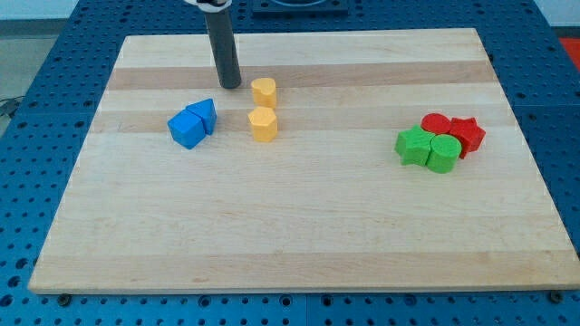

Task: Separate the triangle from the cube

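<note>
A blue cube (186, 129) and a blue triangle (205, 112) sit touching each other at the view's left, the triangle at the cube's upper right. My tip (230, 86) stands on the board just above and to the right of the triangle, a short gap away from it, and to the left of a yellow heart-shaped block.
A yellow hexagonal block (263, 124) sits just below the yellow heart-shaped block. At the view's right, a tight cluster holds a green star-like block (414, 145), a green cylinder (443, 154), a red cylinder (437, 124) and a red star (467, 134). The wooden board (299, 226) rests on a blue perforated table.
</note>
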You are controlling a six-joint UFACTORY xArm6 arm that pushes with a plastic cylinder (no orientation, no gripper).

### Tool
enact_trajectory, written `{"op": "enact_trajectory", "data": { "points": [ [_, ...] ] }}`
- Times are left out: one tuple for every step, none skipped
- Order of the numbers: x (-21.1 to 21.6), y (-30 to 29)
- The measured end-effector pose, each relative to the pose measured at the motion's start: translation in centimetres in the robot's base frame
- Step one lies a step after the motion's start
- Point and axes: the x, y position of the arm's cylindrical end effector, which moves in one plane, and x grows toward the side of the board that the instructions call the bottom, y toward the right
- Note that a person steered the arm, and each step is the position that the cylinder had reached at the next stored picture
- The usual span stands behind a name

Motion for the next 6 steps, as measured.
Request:
{"op": "enact_trajectory", "data": {
  "points": [
    [1.2, -0.7],
    [6.4, -2.4],
    [9.1, -2.9],
    [9.2, -2.9],
    [16.1, -0.9],
    [18.4, 1.8]
  ]
}}
